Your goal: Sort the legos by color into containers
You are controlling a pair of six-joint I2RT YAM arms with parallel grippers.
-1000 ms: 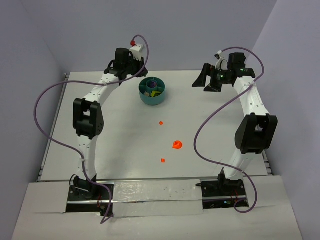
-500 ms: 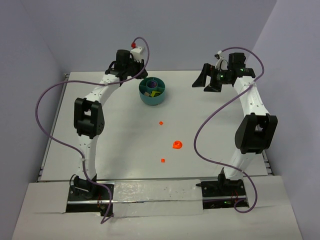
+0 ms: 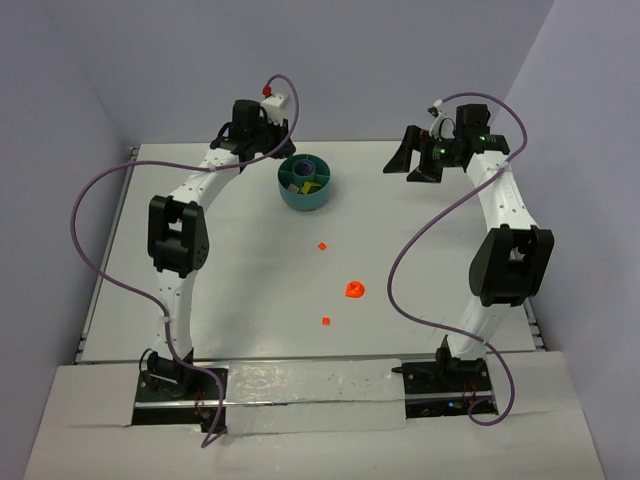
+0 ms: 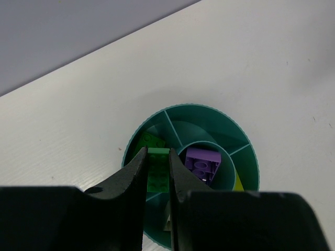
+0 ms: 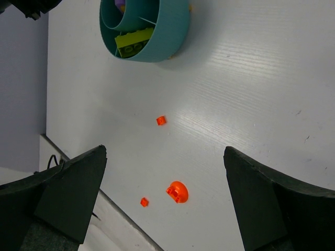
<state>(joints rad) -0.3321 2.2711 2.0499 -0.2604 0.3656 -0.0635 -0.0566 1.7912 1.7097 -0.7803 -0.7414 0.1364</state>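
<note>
Left end effector [image 4: 157, 157] pinching green plastic lego brick [image 4: 158, 178] by flat sides over round teal plastic bowl [image 4: 233, 121]; brick likely light, rigid, slick. Right end effector [image 5: 165, 152] spread wide, empty.

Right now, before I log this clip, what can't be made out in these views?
- Left wrist view: the left gripper has its fingers over the near half of the bowl and part of the green brick between them.
- Right wrist view: the top edge cuts off the bowl's far side; only a lime brick shows clearly.
- Top view: bricks inside the bowl are too small to count.
</note>
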